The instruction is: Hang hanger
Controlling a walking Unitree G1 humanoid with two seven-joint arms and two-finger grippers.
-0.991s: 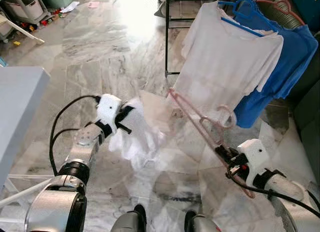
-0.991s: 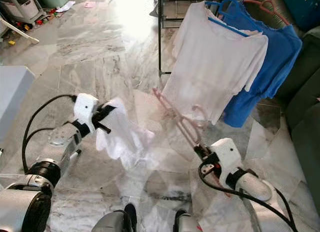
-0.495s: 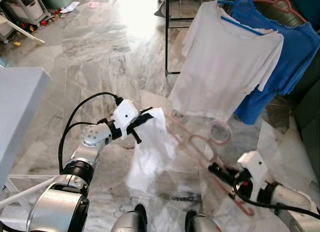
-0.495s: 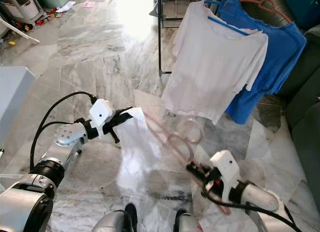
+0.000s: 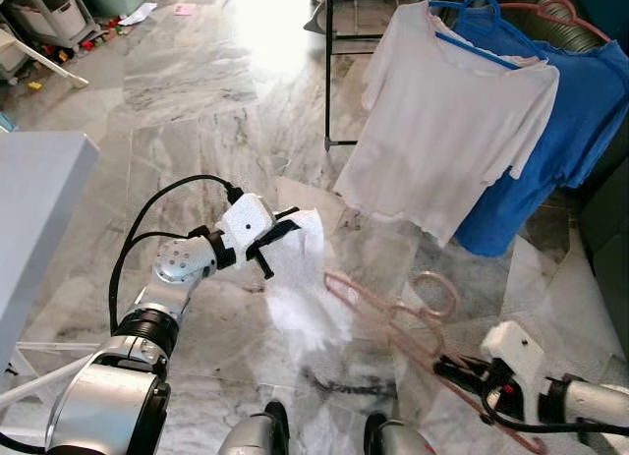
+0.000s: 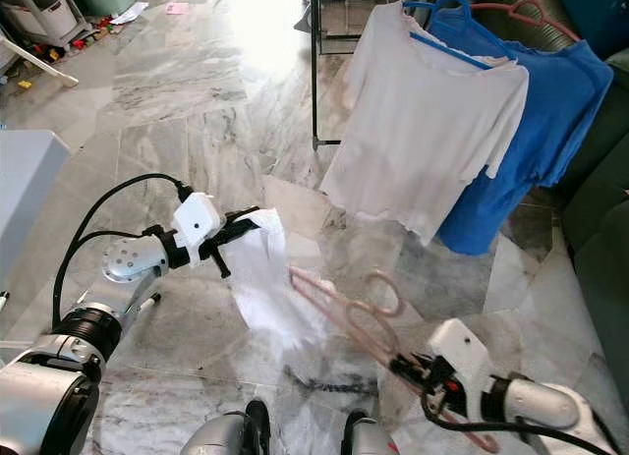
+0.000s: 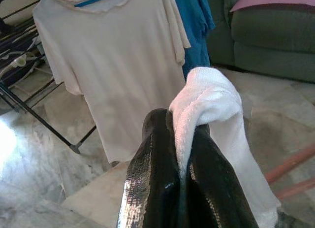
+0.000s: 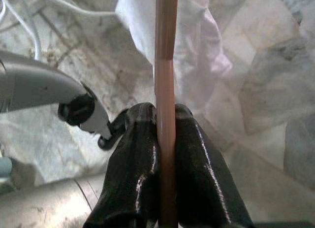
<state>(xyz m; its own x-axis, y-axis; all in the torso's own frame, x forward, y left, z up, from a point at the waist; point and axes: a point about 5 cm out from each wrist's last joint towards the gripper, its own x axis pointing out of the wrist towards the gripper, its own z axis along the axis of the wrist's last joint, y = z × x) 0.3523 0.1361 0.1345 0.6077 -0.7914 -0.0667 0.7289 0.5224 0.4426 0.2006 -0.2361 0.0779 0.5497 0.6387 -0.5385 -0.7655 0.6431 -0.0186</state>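
colours over a grey-veined marble floor (image 5: 177, 91) — pale, glossy, streaked darker

the pink hanger (image 5: 393, 312) is a dusty rose; the garment (image 5: 300, 278) pinched in the left gripper (image 5: 285, 227) is plain white, towelly in the left wrist view. both grippers have shiny black fingers — the right gripper (image 8: 165, 139) too — on white wrist housings and silver arms. on the black rack (image 5: 329, 72) hang a white t-shirt (image 5: 442, 121) on a blue hanger (image 5: 472, 47) and a bright blue shirt (image 5: 570, 121). the sofa (image 7: 270, 36) is dark green.
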